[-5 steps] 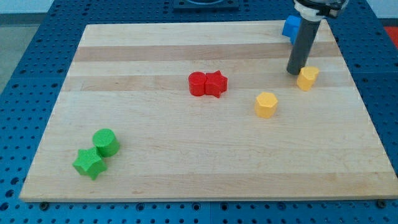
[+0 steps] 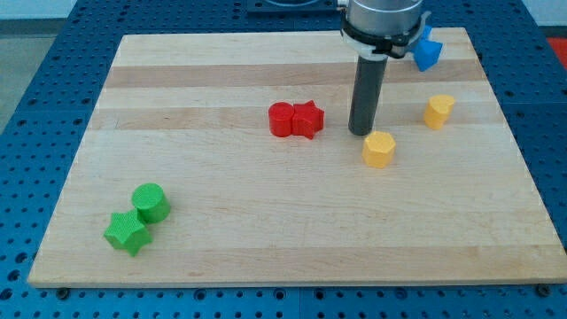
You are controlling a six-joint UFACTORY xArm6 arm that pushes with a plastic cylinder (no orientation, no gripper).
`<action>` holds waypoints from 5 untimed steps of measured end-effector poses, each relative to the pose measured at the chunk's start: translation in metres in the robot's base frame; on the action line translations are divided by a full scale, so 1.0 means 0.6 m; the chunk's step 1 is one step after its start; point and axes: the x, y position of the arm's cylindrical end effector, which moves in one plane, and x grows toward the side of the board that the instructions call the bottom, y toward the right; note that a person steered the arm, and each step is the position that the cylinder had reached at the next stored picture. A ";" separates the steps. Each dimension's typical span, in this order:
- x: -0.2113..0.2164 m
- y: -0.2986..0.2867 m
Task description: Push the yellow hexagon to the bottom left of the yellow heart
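Observation:
The yellow hexagon (image 2: 379, 149) lies on the wooden board right of centre. The yellow heart (image 2: 438, 111) lies up and to the right of it, near the board's right side. My tip (image 2: 360, 132) stands on the board just above and to the left of the hexagon, very close to its upper left edge, and well left of the heart. The dark rod rises from the tip toward the view's top.
A red cylinder (image 2: 282, 120) and a red star (image 2: 307, 119) touch each other left of my tip. A blue block (image 2: 426, 51) sits at the top right, partly behind the arm. A green cylinder (image 2: 151, 203) and green star (image 2: 126, 232) lie at bottom left.
My tip has moved left and slightly down, from beside the yellow heart to just above-left of the yellow hexagon. The blocks have not moved.

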 end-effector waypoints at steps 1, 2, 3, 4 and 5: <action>0.028 -0.011; 0.059 -0.028; 0.080 -0.029; 0.093 -0.028; 0.109 -0.019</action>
